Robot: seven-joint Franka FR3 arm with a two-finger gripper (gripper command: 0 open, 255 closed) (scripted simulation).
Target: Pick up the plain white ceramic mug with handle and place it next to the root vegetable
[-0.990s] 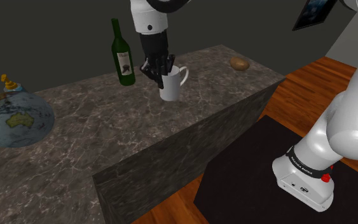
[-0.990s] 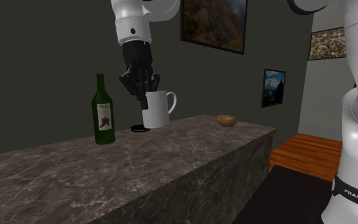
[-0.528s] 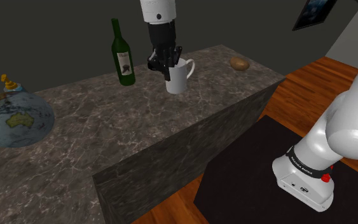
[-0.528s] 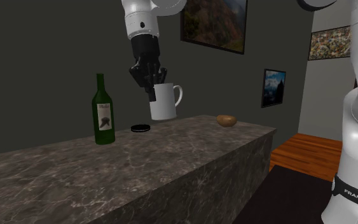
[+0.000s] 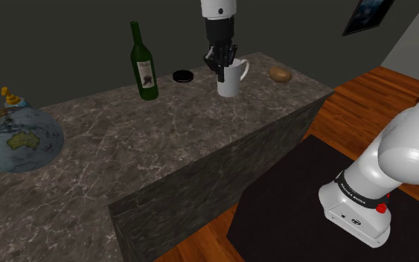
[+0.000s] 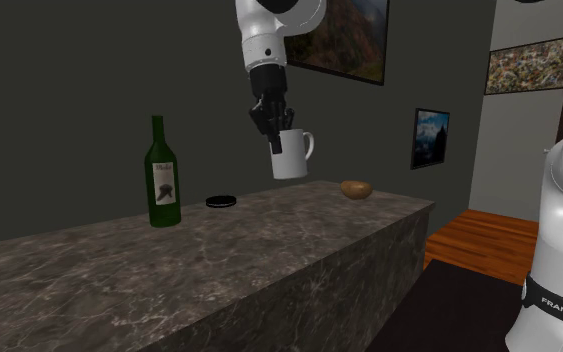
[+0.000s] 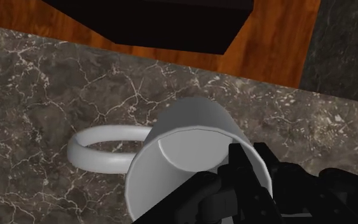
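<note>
Glossy white, rounded arm links [image 5: 405, 145] with dark joints. All-black two-finger gripper [image 5: 221, 72]. White base [image 5: 353, 219] ringed by a black band [image 5: 358, 195] bearing white lettering, small red spot [image 5: 382, 208] just beside it.

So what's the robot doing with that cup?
The robot arm's black gripper is clamped on the rim of the white mug and holds it upright, seemingly just above the dark marble counter. The brown potato lies a bit further along the counter, and the mug is not yet set down beside it. A green bottle and a small black disc stand on the other side.
</note>
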